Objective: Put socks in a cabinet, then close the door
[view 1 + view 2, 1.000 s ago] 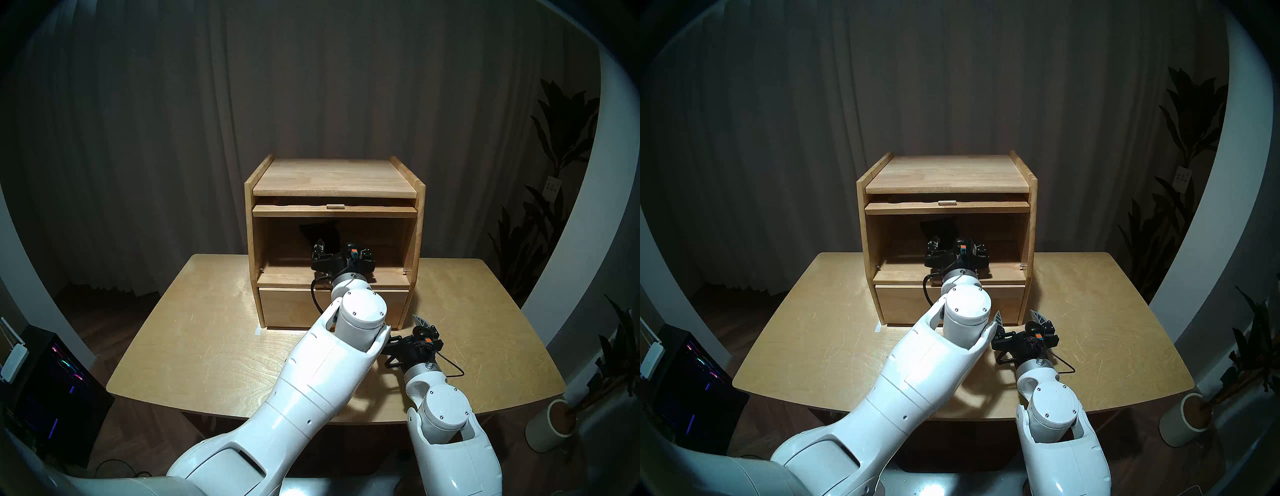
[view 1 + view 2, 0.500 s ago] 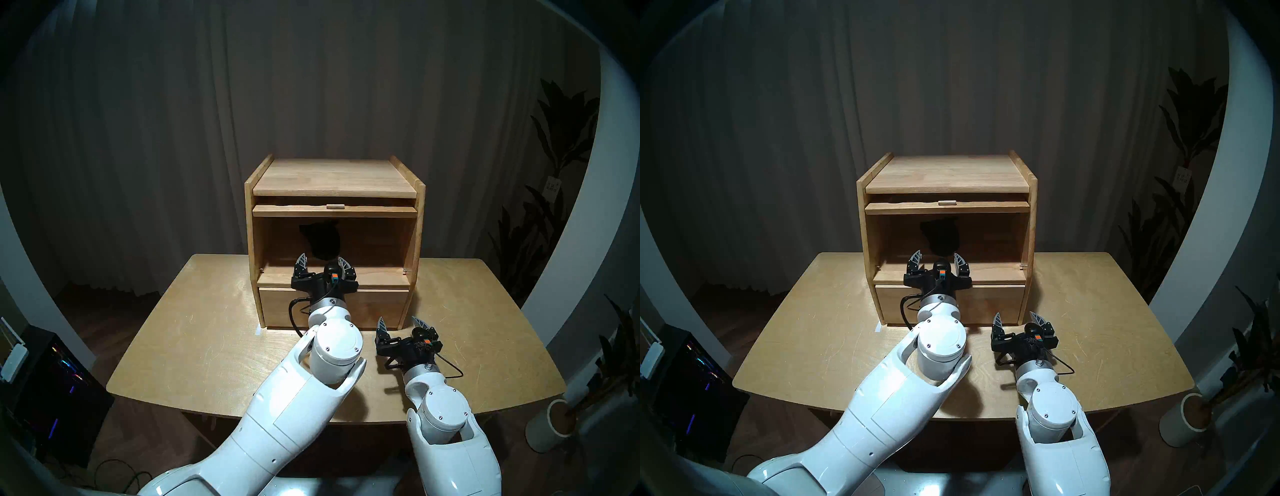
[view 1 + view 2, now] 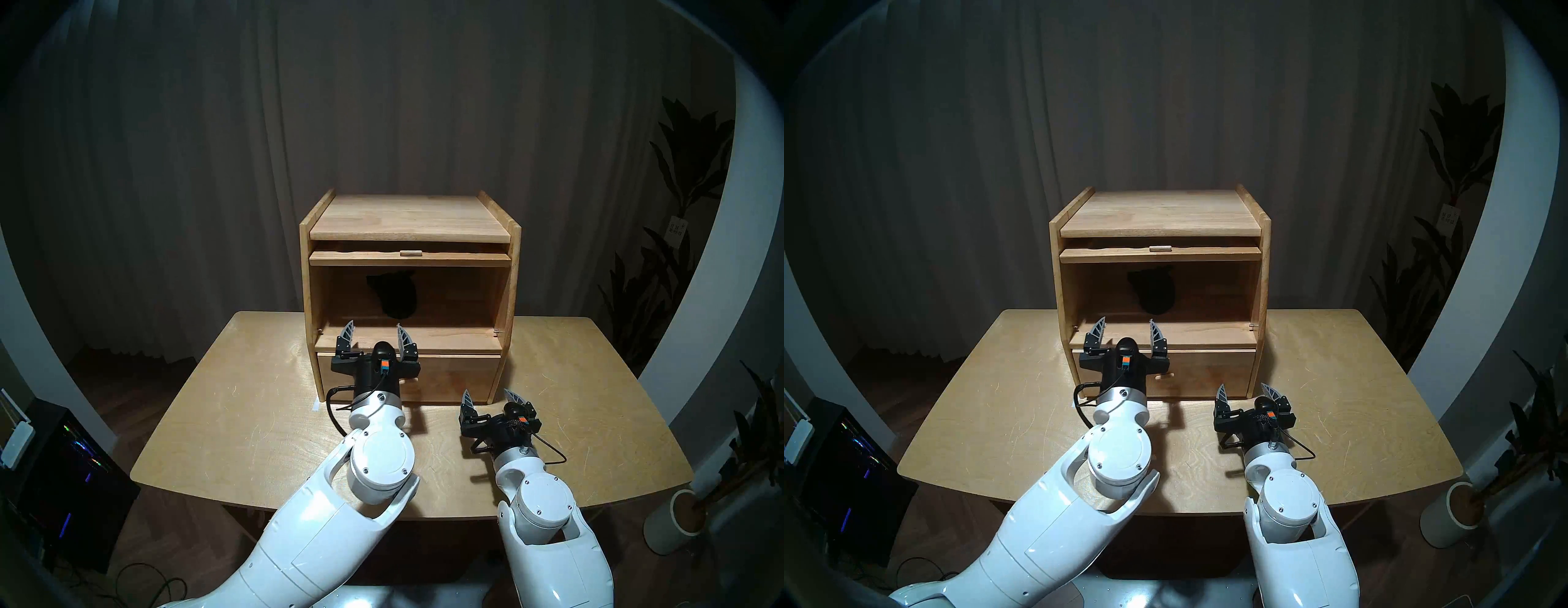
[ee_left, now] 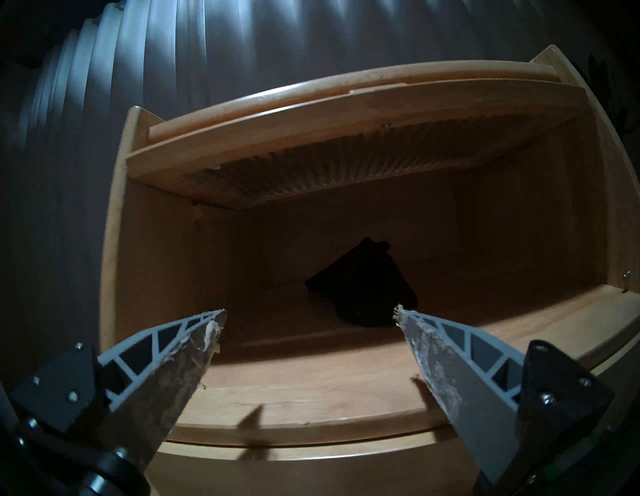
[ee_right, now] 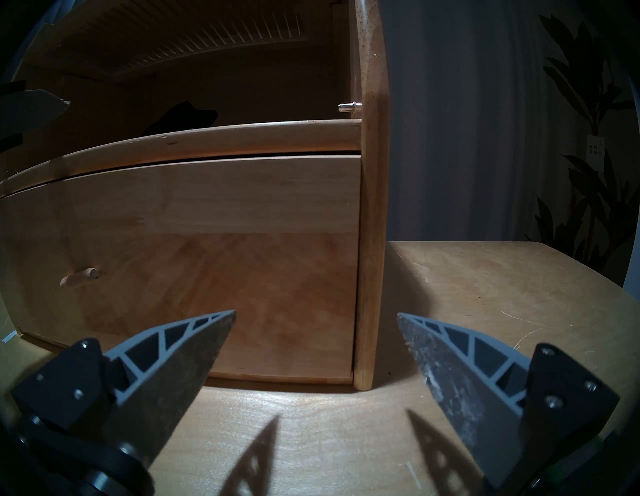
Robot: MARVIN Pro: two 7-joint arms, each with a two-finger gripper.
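The black socks (image 3: 394, 295) (image 3: 1154, 291) (image 4: 363, 291) lie loose at the back of the light-wood cabinet's (image 3: 409, 214) upper compartment. The door (image 3: 409, 257) (image 4: 346, 145) is raised flat under the cabinet top, its small knob (image 3: 410, 253) facing front and its ribbed window seen from below in the left wrist view. My left gripper (image 3: 375, 327) (image 3: 1125, 326) (image 4: 310, 311) is open and empty, just outside the compartment's front edge. My right gripper (image 3: 491, 394) (image 3: 1245, 387) (image 5: 317, 315) is open and empty, low over the table (image 3: 237, 407) before the cabinet's lower right corner.
A shut drawer (image 5: 214, 242) with a wooden knob (image 5: 79, 277) fills the cabinet's lower part. A dark computer case (image 3: 63, 484) stands at the left off the table. A potted plant (image 3: 679, 518) stands at the right. A curtain hangs behind.
My left gripper has drawn back out of the compartment, open, toward me and to the left, leaving the socks inside. The right arm has stayed still.
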